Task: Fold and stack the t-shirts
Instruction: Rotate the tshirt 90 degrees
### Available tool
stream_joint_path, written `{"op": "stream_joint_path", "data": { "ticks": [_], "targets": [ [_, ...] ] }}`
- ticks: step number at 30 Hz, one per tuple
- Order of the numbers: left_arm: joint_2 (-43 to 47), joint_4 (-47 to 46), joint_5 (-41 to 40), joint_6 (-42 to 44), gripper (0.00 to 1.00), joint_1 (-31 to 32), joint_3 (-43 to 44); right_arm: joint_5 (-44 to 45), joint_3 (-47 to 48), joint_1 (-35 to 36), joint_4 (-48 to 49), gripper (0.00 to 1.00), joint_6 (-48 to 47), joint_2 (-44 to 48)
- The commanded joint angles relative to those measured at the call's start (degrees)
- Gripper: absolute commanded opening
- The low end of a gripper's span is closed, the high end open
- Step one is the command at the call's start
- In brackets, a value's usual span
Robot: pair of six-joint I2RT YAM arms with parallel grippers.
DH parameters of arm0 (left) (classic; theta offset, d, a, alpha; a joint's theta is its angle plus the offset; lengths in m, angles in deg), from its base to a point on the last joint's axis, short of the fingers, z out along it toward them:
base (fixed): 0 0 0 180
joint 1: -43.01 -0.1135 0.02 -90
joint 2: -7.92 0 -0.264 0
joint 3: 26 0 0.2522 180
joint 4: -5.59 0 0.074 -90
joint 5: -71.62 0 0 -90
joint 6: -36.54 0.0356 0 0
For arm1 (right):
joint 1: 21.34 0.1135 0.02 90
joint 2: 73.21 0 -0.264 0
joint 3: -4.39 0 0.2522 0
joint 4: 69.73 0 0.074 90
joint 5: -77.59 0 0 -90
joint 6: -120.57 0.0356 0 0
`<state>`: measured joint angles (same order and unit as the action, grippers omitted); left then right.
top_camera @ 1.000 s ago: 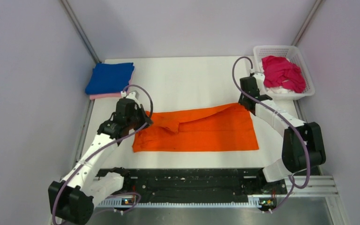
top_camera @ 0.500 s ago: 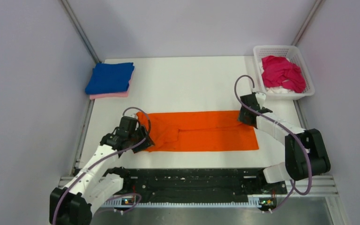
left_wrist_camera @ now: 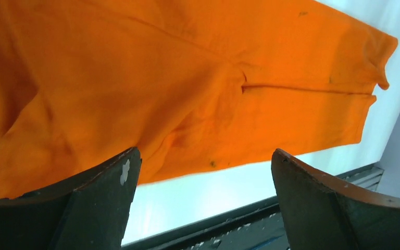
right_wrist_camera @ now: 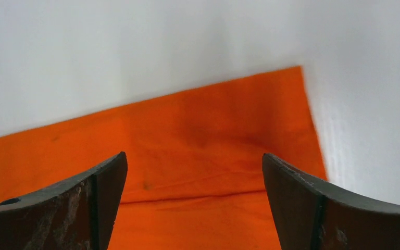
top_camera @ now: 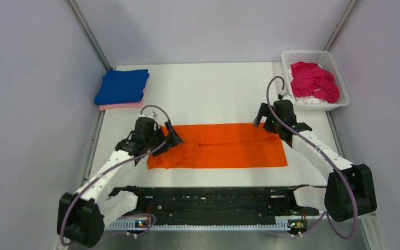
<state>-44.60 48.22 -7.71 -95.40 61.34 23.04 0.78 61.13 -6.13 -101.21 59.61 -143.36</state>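
Observation:
The orange t-shirt [top_camera: 229,148] lies flat on the white table as a long folded band, its left end rumpled. My left gripper [top_camera: 171,136] hovers open over that rumpled end; the left wrist view shows the orange t-shirt [left_wrist_camera: 187,78] beyond the left gripper [left_wrist_camera: 204,153], nothing between its fingers. My right gripper [top_camera: 267,121] is open above the band's far right corner, and in its wrist view the right gripper [right_wrist_camera: 194,155] frames the orange t-shirt [right_wrist_camera: 198,120] without touching it. A folded blue t-shirt [top_camera: 122,86] rests on a folded pink t-shirt [top_camera: 120,106] at the back left. A magenta t-shirt [top_camera: 315,80] is bunched in the basket.
The white lattice basket [top_camera: 312,53] stands at the back right corner. Grey walls close in both sides and the back. A black rail [top_camera: 208,200] runs along the near edge between the arm bases.
Both grippers laid the shirt's far edge down, then opened and lifted off the cloth.

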Motion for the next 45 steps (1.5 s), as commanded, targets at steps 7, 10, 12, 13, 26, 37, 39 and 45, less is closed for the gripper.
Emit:
{"op": "stream_joint_path", "data": {
  "ticks": [7,10,12,13,26,37,39,45],
  "targets": [
    [-31.2,-17.7,1.4,-4.7,0.98,-1.1,9.4,-18.0,3.8,0.5,12.7,0.99,-4.8,-12.4],
    [-37.2,-15.9,-0.4,-4.3,0.97,-3.0,13.5,-13.8,3.8,0.4,10.5,0.99,-4.4,-15.1],
    [-40.3,-15.6,-0.5,-4.5,0.97,-5.1,16.1,-10.6,3.0,0.1,8.4,0.99,-3.2,-15.9],
    [-42.4,-15.7,0.1,-5.1,0.97,-6.1,17.2,-10.1,2.6,-0.3,7.3,0.99,-2.7,-16.1],
    [-84.9,-18.9,10.6,-16.6,0.93,-3.9,71.5,-22.7,-7.8,11.9,2.0,0.99,0.7,-8.7],
    [-111.2,-36.4,8.1,-41.5,0.99,1.6,106.0,-24.3,-3.2,36.7,-4.0,0.99,-4.8,-1.7],
    [-110.5,-37.9,8.1,-41.0,0.99,2.0,106.0,-23.1,-3.4,36.9,-3.4,0.99,-4.4,0.9],
    [-102.3,-33.3,10.8,-34.0,0.99,2.1,105.4,-14.4,-3.9,36.9,-3.1,0.99,-2.0,7.3]
  ]
}}
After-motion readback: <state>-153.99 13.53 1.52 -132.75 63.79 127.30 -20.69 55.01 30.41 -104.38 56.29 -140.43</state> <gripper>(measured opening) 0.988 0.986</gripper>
